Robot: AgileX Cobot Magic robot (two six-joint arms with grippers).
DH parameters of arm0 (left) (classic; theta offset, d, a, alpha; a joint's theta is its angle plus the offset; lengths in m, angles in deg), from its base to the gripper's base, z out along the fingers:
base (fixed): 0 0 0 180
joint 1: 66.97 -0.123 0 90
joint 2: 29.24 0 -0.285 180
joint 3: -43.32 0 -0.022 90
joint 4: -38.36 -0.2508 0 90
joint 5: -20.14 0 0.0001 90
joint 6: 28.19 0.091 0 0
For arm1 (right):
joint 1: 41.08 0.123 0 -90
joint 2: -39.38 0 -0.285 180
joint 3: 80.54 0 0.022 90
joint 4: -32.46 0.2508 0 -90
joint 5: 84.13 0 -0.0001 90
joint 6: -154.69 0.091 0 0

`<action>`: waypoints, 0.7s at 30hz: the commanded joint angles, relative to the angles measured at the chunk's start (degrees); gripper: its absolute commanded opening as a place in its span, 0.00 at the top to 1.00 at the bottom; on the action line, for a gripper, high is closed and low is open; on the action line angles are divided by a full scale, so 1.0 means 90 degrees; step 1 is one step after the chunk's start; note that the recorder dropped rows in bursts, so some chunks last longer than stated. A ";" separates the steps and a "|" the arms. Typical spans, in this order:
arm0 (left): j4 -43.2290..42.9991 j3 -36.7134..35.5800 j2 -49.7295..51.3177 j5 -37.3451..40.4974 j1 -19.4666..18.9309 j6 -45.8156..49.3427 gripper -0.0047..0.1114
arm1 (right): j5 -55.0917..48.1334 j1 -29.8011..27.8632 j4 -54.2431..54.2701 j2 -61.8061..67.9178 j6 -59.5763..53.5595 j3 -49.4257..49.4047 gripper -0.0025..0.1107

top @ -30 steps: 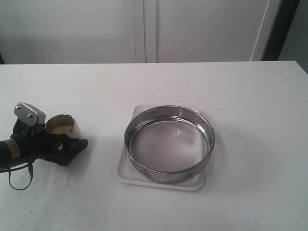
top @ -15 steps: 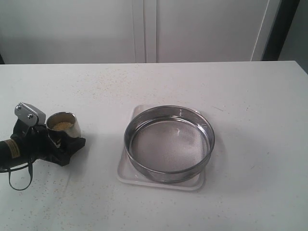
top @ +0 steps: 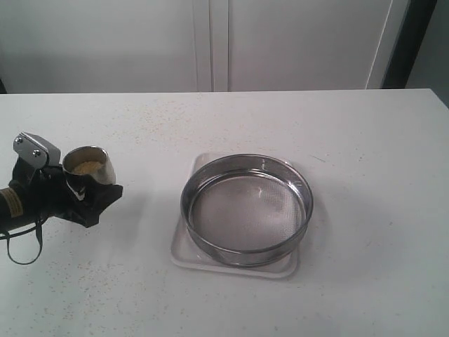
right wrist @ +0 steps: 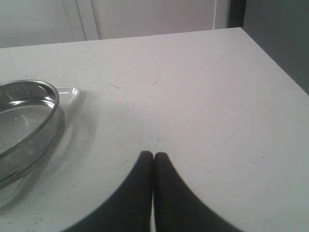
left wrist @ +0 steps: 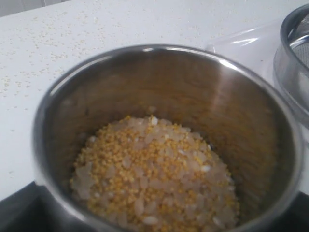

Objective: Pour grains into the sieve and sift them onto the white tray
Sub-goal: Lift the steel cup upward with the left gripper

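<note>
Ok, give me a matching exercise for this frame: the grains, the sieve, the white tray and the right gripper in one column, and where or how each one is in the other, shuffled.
Things:
1. grains
2. sieve
3. white tray
4. right gripper

Places or states:
A. lies beneath the sieve
B. jaws shut, holding nothing
C. heaped inside the steel cup
D. stands on the white tray, no grains visible on its mesh

Pairs: 1-C, 2-D, 3-A, 4-B
</note>
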 commanded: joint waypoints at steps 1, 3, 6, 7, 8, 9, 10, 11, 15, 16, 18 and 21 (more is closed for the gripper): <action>-0.0086 0.0007 -0.0260 -0.0129 0.0003 -0.0184 0.96 | 0.0092 -0.0036 0.0018 -0.0036 0.0016 -0.0035 0.98; -0.0086 0.0007 -0.0270 -0.0129 0.0003 -0.0304 0.96 | 0.0092 -0.0036 0.0018 -0.0036 0.0016 -0.0035 0.98; -0.0086 0.0007 -0.0270 -0.0129 0.0003 -0.0304 0.96 | 0.0092 -0.0036 0.0018 -0.0036 0.0016 -0.0035 0.98; -0.0086 0.0007 -0.0270 -0.0129 0.0003 -0.0304 0.96 | 0.0092 -0.0036 0.0018 -0.0036 0.0016 -0.0035 0.98; -0.0086 0.0007 -0.0270 -0.0129 0.0003 -0.0304 0.96 | 0.0092 -0.0036 0.0018 -0.0036 0.0016 -0.0035 0.98; -0.0086 0.0007 -0.0270 -0.0129 0.0003 -0.0304 0.96 | 0.0092 -0.0036 0.0018 -0.0036 0.0016 -0.0035 0.98; -0.0086 0.0007 -0.0270 -0.0129 0.0003 -0.0304 0.96 | 0.0092 -0.0036 0.0018 -0.0036 0.0016 -0.0035 0.98; -0.0086 0.0007 -0.0270 -0.0129 0.0003 -0.0304 0.96 | 0.0092 -0.0036 0.0018 -0.0036 0.0016 -0.0035 0.98; -0.0086 0.0007 -0.0270 -0.0129 0.0003 -0.0290 0.96 | 0.0092 -0.0036 0.0018 -0.0036 0.0016 -0.0035 0.98; -0.0086 0.0007 -0.0270 -0.0129 0.0003 -0.0263 0.96 | 0.0092 -0.0036 0.0018 -0.0036 0.0016 -0.0035 0.98; -0.0048 0.0007 -0.0270 -0.0129 0.0003 -0.0264 0.96 | 0.0092 -0.0036 0.0018 -0.0036 0.0016 -0.0035 0.98; -0.0063 0.0007 -0.0316 -0.0129 0.0003 -0.0264 0.96 | 0.0092 -0.0036 0.0018 -0.0036 0.0016 -0.0035 0.98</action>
